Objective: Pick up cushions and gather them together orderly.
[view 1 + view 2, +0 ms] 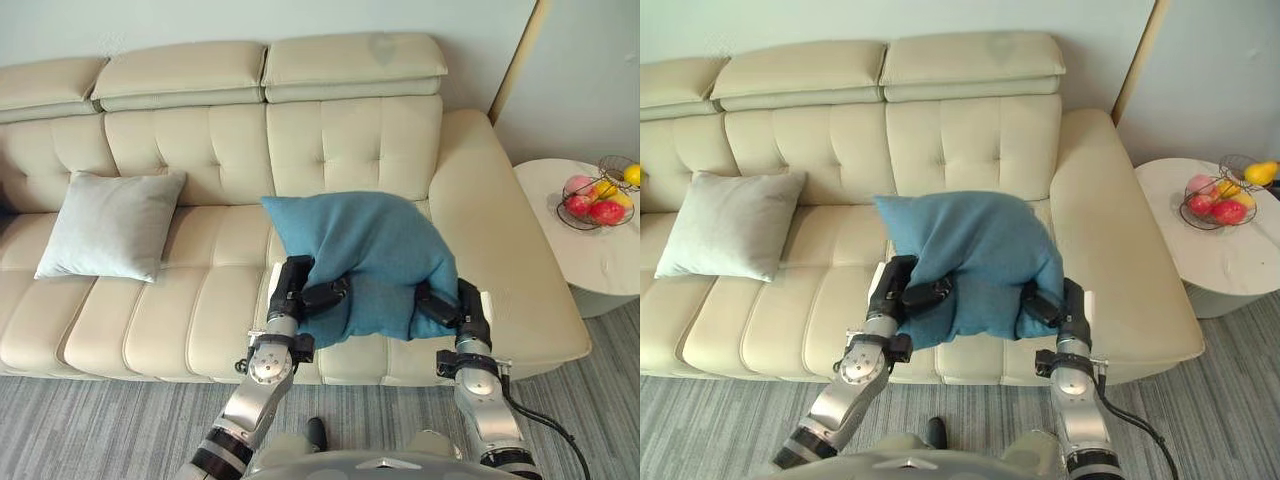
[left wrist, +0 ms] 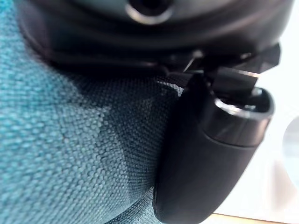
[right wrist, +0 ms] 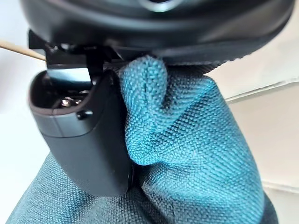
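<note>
A blue cushion point(image 1: 365, 250) is held up above the right seat of the cream sofa point(image 1: 330, 140). My left hand point(image 1: 300, 290) grips its lower left edge, thumb point(image 2: 210, 144) pressed into the blue fabric point(image 2: 70, 154). My right hand point(image 1: 450, 305) pinches the lower right corner, the blue cloth point(image 3: 187, 140) bunched beside its thumb point(image 3: 84, 140). A light grey cushion point(image 1: 112, 224) leans against the backrest on the sofa's left seat, well apart from both hands.
A round white side table point(image 1: 590, 250) stands right of the sofa, with a wire basket of fruit point(image 1: 598, 195) on it. Grey striped carpet point(image 1: 90, 430) runs along the sofa's front. The sofa's wide right armrest point(image 1: 490, 230) lies beside the blue cushion.
</note>
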Available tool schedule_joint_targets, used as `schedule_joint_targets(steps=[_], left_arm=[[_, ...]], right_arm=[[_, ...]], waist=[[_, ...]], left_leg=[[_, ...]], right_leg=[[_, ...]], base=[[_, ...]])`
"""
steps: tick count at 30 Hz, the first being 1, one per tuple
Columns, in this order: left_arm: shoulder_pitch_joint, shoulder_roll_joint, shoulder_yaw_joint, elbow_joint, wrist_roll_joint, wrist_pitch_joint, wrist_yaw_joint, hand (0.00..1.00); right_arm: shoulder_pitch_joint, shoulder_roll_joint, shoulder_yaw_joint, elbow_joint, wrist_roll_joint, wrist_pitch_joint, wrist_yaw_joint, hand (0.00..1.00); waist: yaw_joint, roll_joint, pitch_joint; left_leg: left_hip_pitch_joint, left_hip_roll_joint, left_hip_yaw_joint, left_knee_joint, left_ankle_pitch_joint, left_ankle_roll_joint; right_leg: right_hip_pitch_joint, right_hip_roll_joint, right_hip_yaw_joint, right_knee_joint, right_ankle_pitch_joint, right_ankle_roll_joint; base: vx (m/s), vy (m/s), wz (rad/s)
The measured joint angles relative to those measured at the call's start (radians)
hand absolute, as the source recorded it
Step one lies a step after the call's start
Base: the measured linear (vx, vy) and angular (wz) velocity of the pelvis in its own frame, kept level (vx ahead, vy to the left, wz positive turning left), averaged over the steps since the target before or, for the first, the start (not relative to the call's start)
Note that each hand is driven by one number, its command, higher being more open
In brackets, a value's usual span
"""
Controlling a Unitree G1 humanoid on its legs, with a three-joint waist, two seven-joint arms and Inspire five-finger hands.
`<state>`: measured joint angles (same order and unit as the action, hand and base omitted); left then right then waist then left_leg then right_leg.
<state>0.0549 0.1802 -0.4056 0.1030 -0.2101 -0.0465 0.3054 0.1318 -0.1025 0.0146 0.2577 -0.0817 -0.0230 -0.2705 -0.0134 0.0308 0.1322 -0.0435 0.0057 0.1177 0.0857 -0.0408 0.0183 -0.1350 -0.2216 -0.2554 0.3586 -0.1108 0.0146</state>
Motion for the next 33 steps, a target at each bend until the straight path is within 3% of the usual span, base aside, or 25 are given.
schedule_joint_targets(steps=[1, 2, 3, 8, 11, 12, 14, 17, 20, 26, 33], left_arm=[[0.005, 0.000, 0.000, 0.000, 0.000, 0.004, -0.002, 0.00], [0.005, -0.002, -0.001, 0.000, 0.000, 0.007, -0.009, 0.00], [0.005, -0.002, -0.001, -0.002, 0.001, 0.007, -0.014, 0.00], [0.004, -0.003, -0.010, -0.002, 0.001, 0.007, -0.045, 0.00], [0.006, -0.019, -0.011, -0.002, 0.001, 0.008, -0.056, 0.00], [0.007, -0.025, -0.007, -0.002, -0.006, 0.008, -0.056, 0.00], [0.008, -0.030, 0.000, -0.002, -0.018, 0.008, -0.056, 0.00], [0.008, -0.040, 0.005, -0.014, -0.021, 0.008, -0.056, 0.00], [0.008, -0.044, 0.000, -0.016, -0.020, 0.008, -0.055, 0.00], [0.010, -0.021, -0.010, -0.016, -0.020, 0.008, -0.055, 0.00], [-0.011, -0.015, -0.010, -0.025, -0.013, 0.008, -0.037, 0.00]], right_arm=[[0.000, -0.002, 0.002, 0.003, -0.001, 0.000, 0.000, 0.00], [0.000, -0.006, 0.002, 0.007, -0.001, 0.000, 0.000, 0.00], [0.000, -0.007, 0.003, 0.009, 0.000, 0.000, 0.000, 0.00], [0.013, -0.027, 0.000, 0.008, 0.000, 0.000, 0.000, 0.00], [0.045, -0.026, -0.007, -0.018, 0.002, 0.003, -0.003, 0.00], [0.067, -0.025, -0.009, -0.060, 0.003, 0.003, -0.003, 0.00], [0.073, -0.025, -0.014, -0.092, 0.004, 0.003, -0.003, 0.00], [0.073, -0.025, -0.021, -0.121, 0.004, 0.003, -0.003, 0.00], [0.072, -0.024, -0.028, -0.121, 0.004, 0.003, -0.004, 0.00], [0.072, -0.017, -0.027, -0.115, 0.002, 0.003, -0.004, 0.00], [0.026, -0.018, -0.020, -0.115, -0.040, 0.003, -0.035, 0.00]], waist=[[0.001, 0.000, 0.000], [-0.010, 0.004, 0.001], [-0.012, 0.004, 0.002], [-0.013, 0.003, 0.003], [-0.013, 0.005, 0.009], [0.005, 0.006, 0.015], [0.017, 0.009, 0.015], [0.019, 0.011, 0.014], [0.017, 0.011, 0.013], [0.014, 0.011, 0.011], [0.009, 0.010, 0.007]], left_leg=[[0.001, 0.001, 0.000, -0.004, 0.005, -0.008], [-0.008, 0.002, -0.017, 0.004, 0.006, -0.012], [-0.013, 0.005, -0.022, 0.006, 0.006, -0.015], [-0.029, 0.036, -0.055, 0.036, -0.014, -0.054], [-0.096, 0.061, -0.072, 0.207, -0.068, -0.070], [-0.148, 0.078, -0.067, 0.339, -0.081, -0.070], [-0.168, 0.086, -0.068, 0.374, -0.081, -0.070], [-0.143, 0.086, -0.073, 0.306, -0.081, -0.070], [-0.064, 0.082, -0.074, 0.144, -0.070, -0.081], [-0.017, 0.070, -0.016, 0.039, -0.031, -0.077], [-0.054, 0.063, 0.012, -0.032, 0.004, -0.066]], right_leg=[[0.006, 0.054, 0.017, -0.076, -0.008, -0.006], [0.025, 0.079, 0.044, -0.129, 0.011, 0.015], [0.033, 0.086, 0.044, -0.140, 0.021, 0.026], [0.047, 0.119, 0.035, -0.140, 0.002, 0.014], [0.084, 0.134, -0.010, -0.139, -0.019, 0.002], [0.103, 0.143, -0.016, -0.139, -0.025, -0.008], [0.110, 0.149, -0.014, -0.139, -0.030, -0.015], [0.103, 0.155, -0.016, -0.142, -0.032, -0.019], [0.097, 0.166, -0.007, -0.163, -0.020, -0.016], [0.082, 0.165, 0.049, -0.199, 0.010, -0.012], [0.027, 0.171, 0.076, -0.262, 0.057, -0.009]], base=[[0.08, -0.106, 0.13], [0.09, -0.111, 0.15], [0.10, -0.102, 0.21], [0.08, -0.099, 0.14], [0.04, -0.120, 0.37], [0.00, -0.056, 0.12], [-0.01, -0.051, 0.04], [-0.02, -0.015, 0.06], [0.00, 0.018, -0.05], [0.02, 0.046, -0.28], [0.02, 0.034, -0.13]])
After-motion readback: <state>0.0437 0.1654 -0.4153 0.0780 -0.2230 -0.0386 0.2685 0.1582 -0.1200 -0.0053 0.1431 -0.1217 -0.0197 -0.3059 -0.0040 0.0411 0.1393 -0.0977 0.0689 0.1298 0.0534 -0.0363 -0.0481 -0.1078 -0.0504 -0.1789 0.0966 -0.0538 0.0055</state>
